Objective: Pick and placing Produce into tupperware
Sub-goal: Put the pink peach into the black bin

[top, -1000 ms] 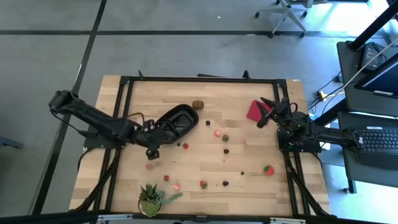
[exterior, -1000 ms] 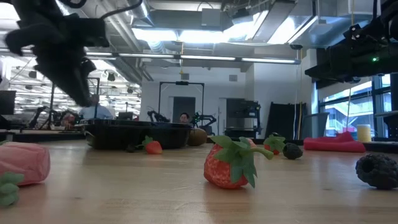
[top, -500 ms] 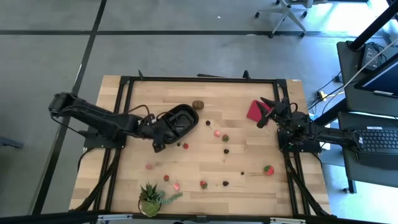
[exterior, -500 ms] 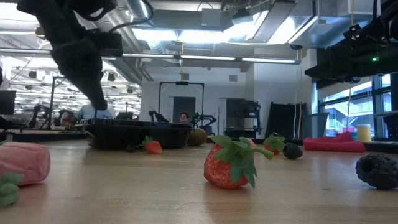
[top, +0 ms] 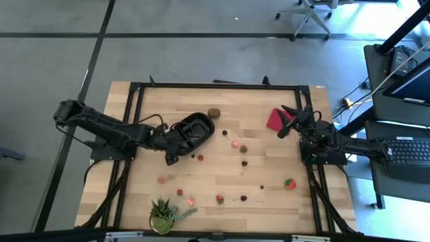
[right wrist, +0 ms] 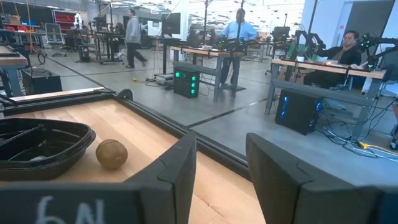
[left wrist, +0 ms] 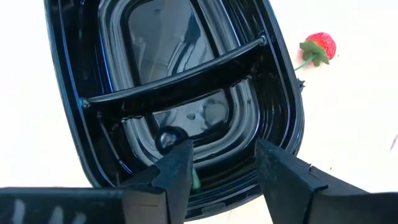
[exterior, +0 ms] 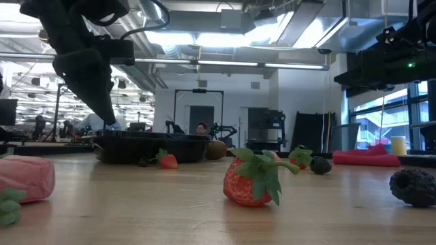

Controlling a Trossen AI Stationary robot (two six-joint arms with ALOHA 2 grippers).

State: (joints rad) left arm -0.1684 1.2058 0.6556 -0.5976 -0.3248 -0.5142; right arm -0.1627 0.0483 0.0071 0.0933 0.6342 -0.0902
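From above, the left gripper (top: 170, 156) hangs over the near end of the tupperware (top: 191, 129), a black oblong tray just left of the table's middle. The produce lies scattered over the wooden table (top: 134, 195): a brown round piece (top: 213, 113) beyond the tray, a small red piece (top: 200, 157) just beside the tray's near corner, and more red and dark bits spread toward the front and right, among them a larger strawberry (top: 289, 182). The right gripper (top: 287, 121) waits at the right edge, over a flat red square (top: 275, 119).

At table height, the left arm (exterior: 82, 61) hangs above the tray's left end; a strawberry with a green top (exterior: 253, 178) sits close to the lens, with a dark berry (exterior: 414, 186) at the right.

The left wrist camera settles the matter: the left gripper's fingers (left wrist: 177, 171) stand apart with nothing between them, directly over the tray's nearer compartment, and a bit of green shows just past one fingertip (probably a piece lying inside, though I cannot make it out). A strawberry (left wrist: 318, 48) lies outside the wall.

The right wrist camera shows its fingers (right wrist: 177, 165) parted and empty, facing the brown piece beside the tray.

My judgement: this is a drop into the tray. Done well, the fingers open fully, lift straight up clear of the rim and divider, then go for the nearest red piece.
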